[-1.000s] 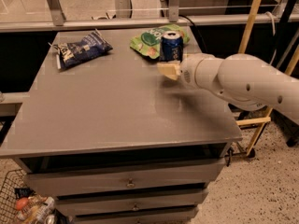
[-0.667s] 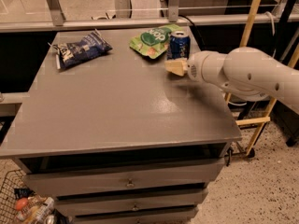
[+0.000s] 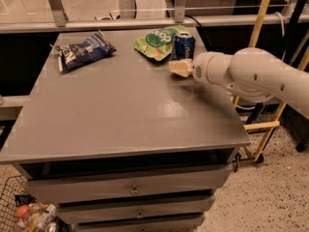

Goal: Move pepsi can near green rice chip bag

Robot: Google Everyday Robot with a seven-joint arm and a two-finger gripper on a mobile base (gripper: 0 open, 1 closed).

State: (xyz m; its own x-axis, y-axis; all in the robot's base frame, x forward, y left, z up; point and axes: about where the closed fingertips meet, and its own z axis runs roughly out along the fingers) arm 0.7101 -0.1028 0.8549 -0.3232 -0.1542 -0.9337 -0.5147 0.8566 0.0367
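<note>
Near the far right corner of the grey table, the small dark blue aluminium pepsi can stood upright. Its left side was just beside or touching the bright light-green crinkly rice chip bag, which lay flat by the far edge.

My claw hung just on the near side of the can, low over the tabletop. It was closed on the can.

I judged the placing not yet made. The step in hand looked like setting the can down by the green bag. Getting clear afterwards would be best done by drawing level and straight back toward the right edge, with no sideways sweep, since a tall light can tips at a nudge. The wrist should keep off the bag's crinkled rim too.

Count: one can, one green bag, one flat dark blue foil snack bag toward the far left corner, and one claw.
</note>
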